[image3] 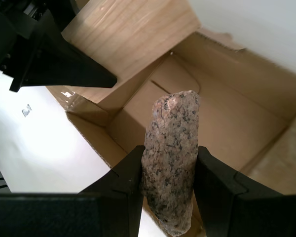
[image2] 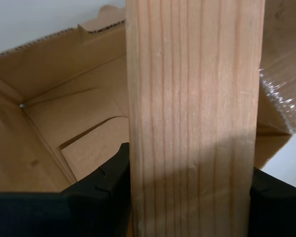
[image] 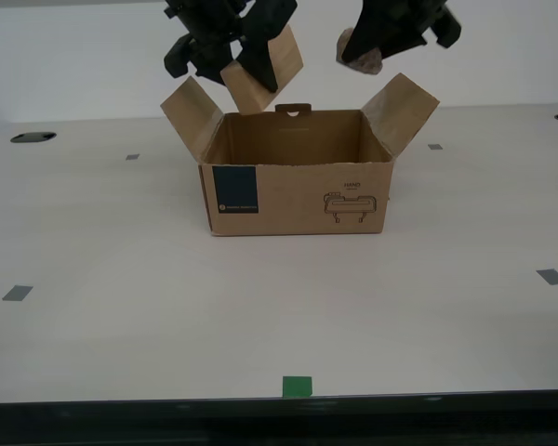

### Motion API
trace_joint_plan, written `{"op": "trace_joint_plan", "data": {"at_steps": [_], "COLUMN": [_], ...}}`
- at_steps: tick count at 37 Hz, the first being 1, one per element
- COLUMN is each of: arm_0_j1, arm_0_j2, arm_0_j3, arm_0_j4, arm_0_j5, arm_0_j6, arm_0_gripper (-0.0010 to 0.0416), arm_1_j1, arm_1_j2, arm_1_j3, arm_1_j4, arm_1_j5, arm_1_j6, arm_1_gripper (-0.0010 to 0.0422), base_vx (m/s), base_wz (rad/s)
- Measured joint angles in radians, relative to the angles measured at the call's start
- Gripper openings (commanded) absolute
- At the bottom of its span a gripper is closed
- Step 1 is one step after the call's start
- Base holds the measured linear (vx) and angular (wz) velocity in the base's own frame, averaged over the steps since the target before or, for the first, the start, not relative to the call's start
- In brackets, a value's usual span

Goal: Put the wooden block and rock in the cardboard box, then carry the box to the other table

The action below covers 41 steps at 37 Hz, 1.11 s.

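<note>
above the open brown corrugated cardboard box (image: 298, 172) on the surface, my second end effector (image2: 187, 185) clamps the tan wooden block (image: 260, 72), my first end effector (image3: 168, 170) the speckled grey-brown rock (image: 360, 53); loading step, next likely lowering and releasing both inside.

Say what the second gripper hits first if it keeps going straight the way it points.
Likely the box floor. My second gripper, shut on the block, points down into the open box; the second wrist view shows only bare cardboard ahead. The block's far end would probably touch first; depth is unclear.

one box (image: 298, 195), one block (image: 260, 70), one rock (image: 361, 58) — two tools
</note>
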Motion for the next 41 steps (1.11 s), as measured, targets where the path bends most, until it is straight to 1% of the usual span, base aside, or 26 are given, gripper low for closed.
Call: {"op": "trace_joint_plan", "data": {"at_steps": [8, 17, 20, 24, 37, 41], "arm_0_j1": [0.016, 0.018, 0.019, 0.021, 0.022, 0.023], "arm_0_j2": [0.112, 0.121, 0.121, 0.121, 0.121, 0.121], "arm_0_j3": [-0.003, -0.003, -0.002, -0.002, -0.002, -0.002], "arm_0_j4": [0.018, 0.022, 0.021, 0.021, 0.018, 0.017], "arm_0_j5": [-0.001, -0.001, -0.001, -0.001, -0.001, -0.001], "arm_0_j6": [0.0, 0.0, 0.008, 0.018, 0.018, 0.018], "arm_0_gripper": [-0.0001, 0.0, 0.0, 0.0, 0.0, 0.0004], "arm_1_j1": [0.0, 0.0, 0.0, 0.0, 0.0, 0.0], "arm_1_j2": [0.023, 0.019, 0.019, 0.019, 0.019, 0.019], "arm_1_j3": [0.0, -0.001, -0.001, -0.001, 0.0, 0.0], "arm_1_j4": [0.026, 0.023, 0.019, 0.013, 0.002, -0.019], "arm_1_j5": [-0.002, -0.003, -0.004, -0.004, -0.004, -0.003], "arm_1_j6": [0.031, 0.039, 0.039, 0.025, -0.011, -0.015], "arm_1_gripper": [0.0, 0.0, 0.0, 0.0, 0.0, 0.0013], "base_vx": [0.0, 0.0, 0.0, 0.0, 0.0, 0.0], "base_wz": [0.0, 0.0, 0.0, 0.0, 0.0, 0.0]}}
